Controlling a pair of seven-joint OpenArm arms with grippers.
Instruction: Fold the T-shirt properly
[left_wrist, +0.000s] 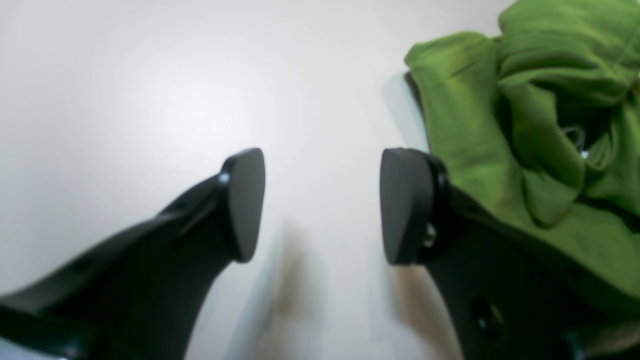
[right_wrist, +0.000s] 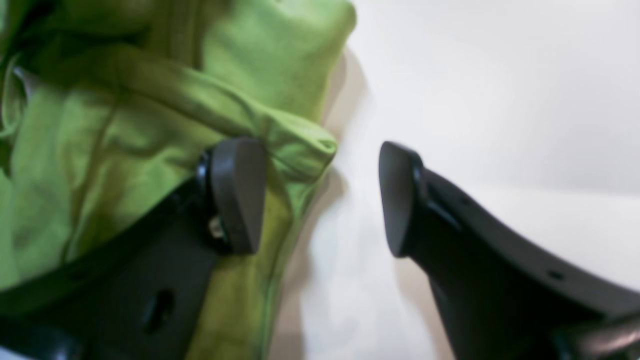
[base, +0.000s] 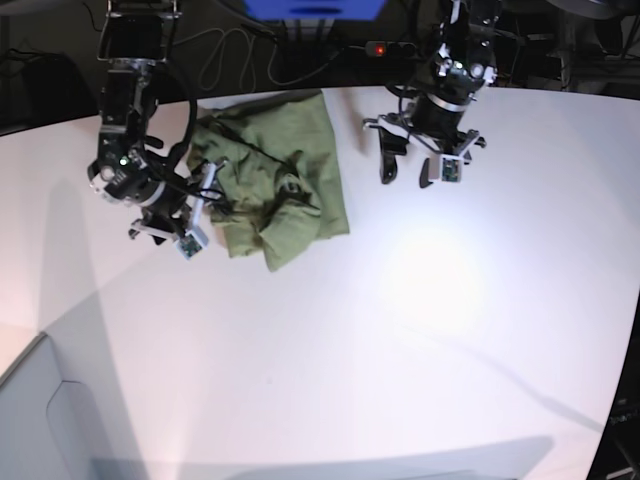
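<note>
The olive-green T-shirt (base: 275, 175) lies crumpled on the white table (base: 400, 320), at the back left in the base view. My right gripper (base: 198, 215) is open at the shirt's left edge. In the right wrist view (right_wrist: 320, 197) one finger (right_wrist: 237, 192) rests over the cloth (right_wrist: 125, 125) and the other is over bare table, with a rolled fold of cloth reaching toward the gap. My left gripper (base: 406, 176) is open and empty over bare table, to the right of the shirt. In the left wrist view (left_wrist: 322, 205) the shirt (left_wrist: 525, 125) lies beside the right finger, with a small whitish tag (left_wrist: 580, 147) in its folds.
Cables and a power strip with a red light (base: 378, 48) lie beyond the table's back edge, near a blue object (base: 315, 8). The table's curved front-left edge (base: 60, 330) borders a lower grey surface.
</note>
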